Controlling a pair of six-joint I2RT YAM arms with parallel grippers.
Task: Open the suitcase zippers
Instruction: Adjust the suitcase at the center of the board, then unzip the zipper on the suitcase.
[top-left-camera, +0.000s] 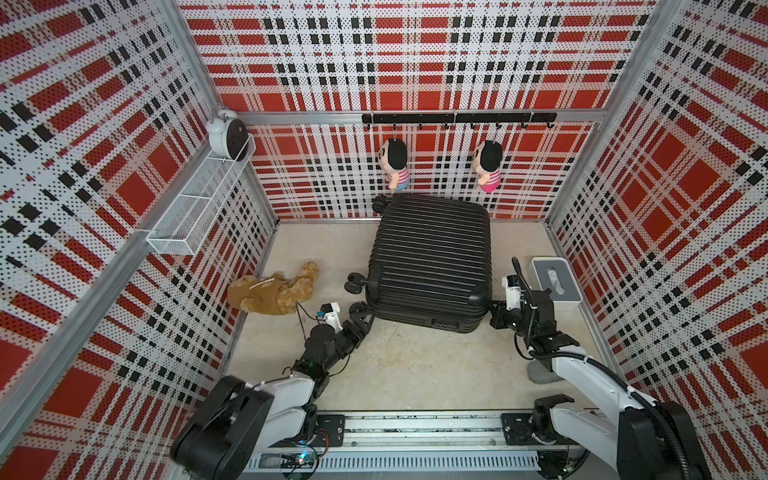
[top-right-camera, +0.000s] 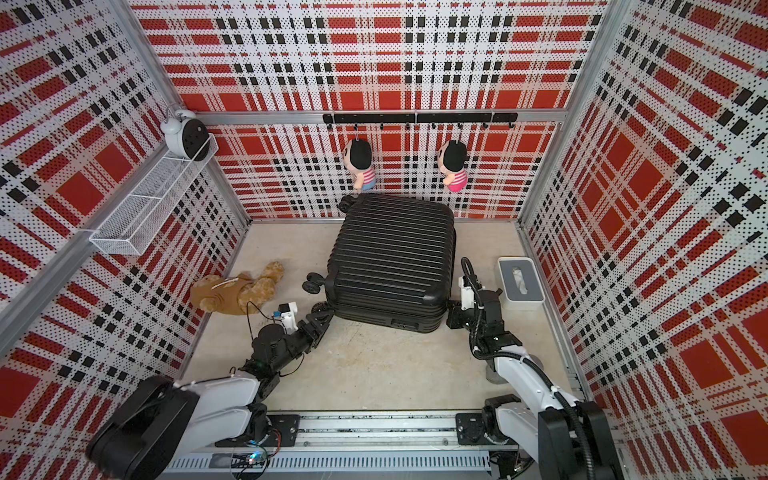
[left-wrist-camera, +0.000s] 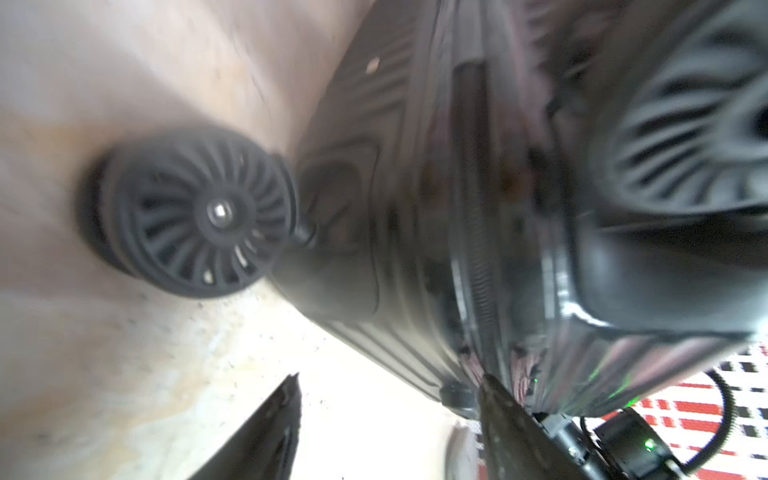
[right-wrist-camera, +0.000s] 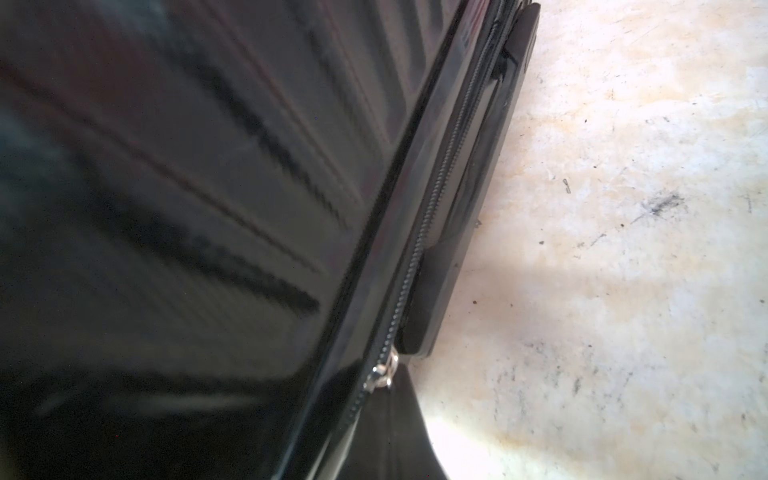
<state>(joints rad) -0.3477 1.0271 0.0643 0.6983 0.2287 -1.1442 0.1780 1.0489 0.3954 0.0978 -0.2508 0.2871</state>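
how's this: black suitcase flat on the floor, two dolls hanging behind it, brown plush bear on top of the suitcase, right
Not right: the brown plush bear lies on the floor beside the suitcase, not on top, as both top views show. The rest holds.

One suitcase (top-left-camera: 432, 257), two dolls (top-left-camera: 395, 164) (top-left-camera: 488, 166), one plush bear (top-left-camera: 270, 291), one clock (top-left-camera: 226, 133), one basket (top-left-camera: 199, 208), one tissue box (top-left-camera: 569, 293); wheels (top-left-camera: 355, 286), perhaps three.

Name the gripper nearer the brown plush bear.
Left. The left gripper is at the suitcase's near wheeled corner, towards the plush bear; the right gripper is at the opposite near corner, beyond the suitcase.
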